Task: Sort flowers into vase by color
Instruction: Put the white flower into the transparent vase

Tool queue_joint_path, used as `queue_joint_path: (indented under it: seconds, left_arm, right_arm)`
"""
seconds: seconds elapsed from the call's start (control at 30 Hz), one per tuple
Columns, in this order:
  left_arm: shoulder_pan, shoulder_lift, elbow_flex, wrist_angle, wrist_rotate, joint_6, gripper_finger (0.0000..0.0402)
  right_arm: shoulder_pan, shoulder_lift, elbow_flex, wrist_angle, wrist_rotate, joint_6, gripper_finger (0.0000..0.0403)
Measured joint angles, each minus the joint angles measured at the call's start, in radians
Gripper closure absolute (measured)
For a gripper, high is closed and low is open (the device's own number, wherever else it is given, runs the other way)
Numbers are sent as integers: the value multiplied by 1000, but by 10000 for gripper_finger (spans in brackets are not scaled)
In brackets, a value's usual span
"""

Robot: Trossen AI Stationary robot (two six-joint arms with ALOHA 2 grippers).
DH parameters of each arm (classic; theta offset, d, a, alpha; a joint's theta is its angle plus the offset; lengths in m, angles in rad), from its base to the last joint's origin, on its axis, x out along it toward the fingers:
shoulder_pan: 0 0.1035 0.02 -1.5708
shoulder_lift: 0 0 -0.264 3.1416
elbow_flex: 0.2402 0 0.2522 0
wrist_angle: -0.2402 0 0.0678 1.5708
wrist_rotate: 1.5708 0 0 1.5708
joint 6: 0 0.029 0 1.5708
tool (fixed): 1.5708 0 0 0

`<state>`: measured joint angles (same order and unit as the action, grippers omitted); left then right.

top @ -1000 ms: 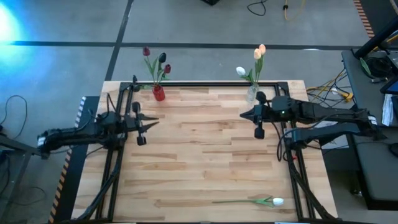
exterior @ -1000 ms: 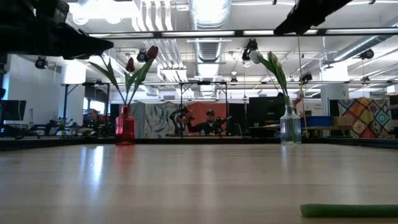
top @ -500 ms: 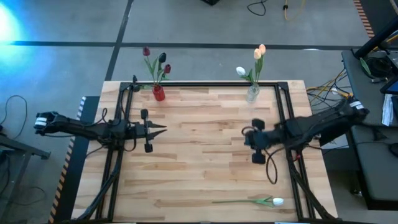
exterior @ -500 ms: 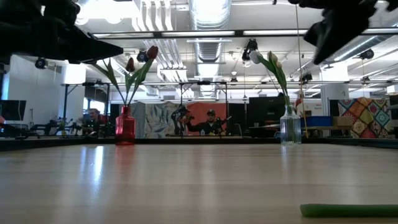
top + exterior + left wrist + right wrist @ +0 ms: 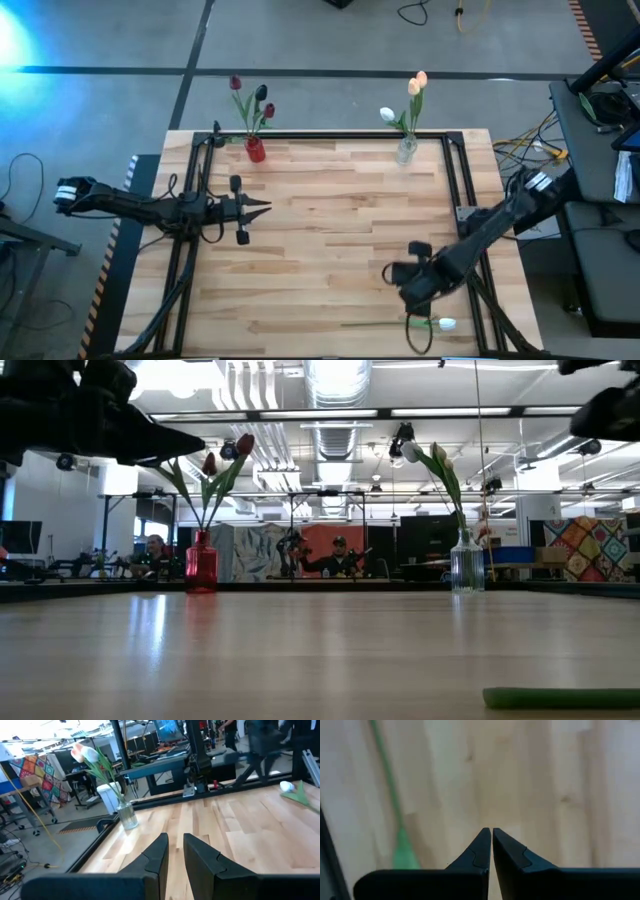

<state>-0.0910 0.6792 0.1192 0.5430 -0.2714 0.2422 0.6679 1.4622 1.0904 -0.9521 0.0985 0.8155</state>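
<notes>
A: Where's the loose one?

B: One white tulip (image 5: 425, 323) flat on the table (image 5: 320, 230), at the near edge on the right side. Stem runs along that edge, white head at the end toward the right corner. In the low view only a bit of green stem shows at the bottom right.

A: Which arm is nearer?

B: Right gripper (image 5: 407, 283) — it hangs just above the stem's head end, slightly toward the table's middle. Left gripper (image 5: 262, 208) sits well apart, over the left-centre of the table, waiting.

A: Fingers?

B: Right fingers (image 5: 481, 851) are pinched nearly together, just a sliver of a gap, holding nothing. In the right wrist view the green stem (image 5: 390, 800) lies off to one side of the tips, not between them, and roughly parallel to the way the fingers point. My read: the gripper has to spread and shift sideways over the stem, with little or no turn, so the jaws straddle it across its length. Left fingers (image 5: 157, 857) stand a narrow gap apart, also empty.

A: Counts?

B: Two vases at the far edge — a red vase (image 5: 255, 150) on the left with three dark tulips (image 5: 252, 100), a clear vase (image 5: 405, 151) on the right with three light tulips (image 5: 408, 95), one white and two peach, as far as I can tell. Plus the one lying down: seven flowers visible in all.

A: Where does it go?

B: White head, so I'd judge the clear vase, same side as the right arm.
</notes>
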Motion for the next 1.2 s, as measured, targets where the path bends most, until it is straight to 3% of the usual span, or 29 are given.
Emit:
queue_joint_path:
  seconds: [0.17, 0.33, 0.47, 0.6, 0.9, 1.2]
  left_arm:
    - [0, 3, 0, 6, 0, -37, 357]
    - [0, 13, 0, 5, 0, -42, 357]
    - [0, 26, 0, 3, 0, -53, 357]
    - [0, 47, 0, -3, 0, -78, 357]
    - [0, 85, 0, -4, 0, -131, 357]
    - [0, 121, 0, 12, 1, -250, 357]
  right_arm:
    - [55, 140, 82, 1, -65, 75, 363]
    - [103, 253, 157, 27, -153, 172, 305]
    - [145, 315, 212, 30, -186, 248, 263]
    - [176, 352, 218, 22, -228, 314, 247]
    - [189, 421, 209, 7, -303, 263, 279]
    - [189, 447, 196, -17, -321, 182, 362]
